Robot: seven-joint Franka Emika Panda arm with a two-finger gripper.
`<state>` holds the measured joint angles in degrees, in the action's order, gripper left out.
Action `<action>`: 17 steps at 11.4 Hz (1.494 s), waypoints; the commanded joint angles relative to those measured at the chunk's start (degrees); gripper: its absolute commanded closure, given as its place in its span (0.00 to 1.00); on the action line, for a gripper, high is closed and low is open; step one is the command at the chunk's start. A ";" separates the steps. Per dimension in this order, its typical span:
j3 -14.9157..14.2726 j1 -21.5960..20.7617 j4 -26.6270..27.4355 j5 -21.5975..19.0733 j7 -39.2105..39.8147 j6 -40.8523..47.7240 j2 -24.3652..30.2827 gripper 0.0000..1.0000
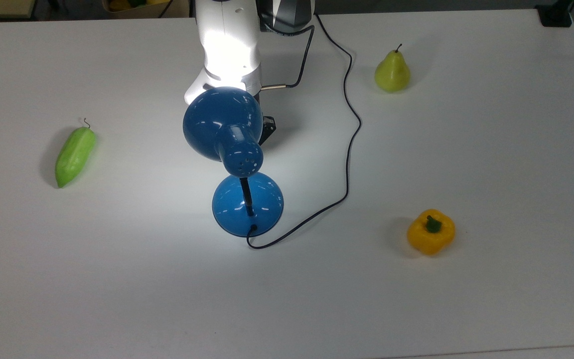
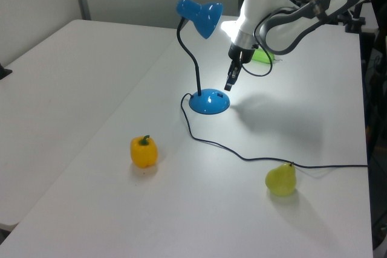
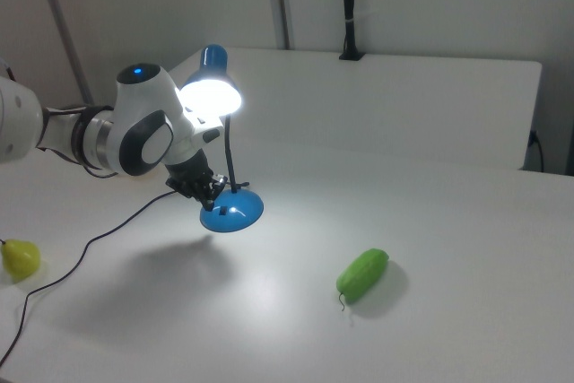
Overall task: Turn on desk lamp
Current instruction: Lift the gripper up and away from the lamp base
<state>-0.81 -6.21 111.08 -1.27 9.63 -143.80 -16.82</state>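
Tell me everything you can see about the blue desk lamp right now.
The desk lamp is glossy blue metal: a dome shade with small vent holes at its neck, a curved black gooseneck, and a round blue base standing upright on the white table. It is lit, casting a bright pool on the table. A thin black cord runs from the base across the tabletop. The end effector hangs just above the base's edge, apart from it.

Robot lab, white table, partition walls
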 commanded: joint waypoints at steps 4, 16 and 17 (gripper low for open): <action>-0.16 -0.47 0.28 0.31 -1.28 26.24 11.34 1.00; -6.47 -3.71 -15.09 -0.31 -10.59 55.73 22.43 0.00; -7.62 -4.42 -15.19 -0.31 -12.86 55.65 23.49 0.00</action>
<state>-4.89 -7.16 97.22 -1.31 0.77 -90.27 4.47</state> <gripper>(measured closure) 0.000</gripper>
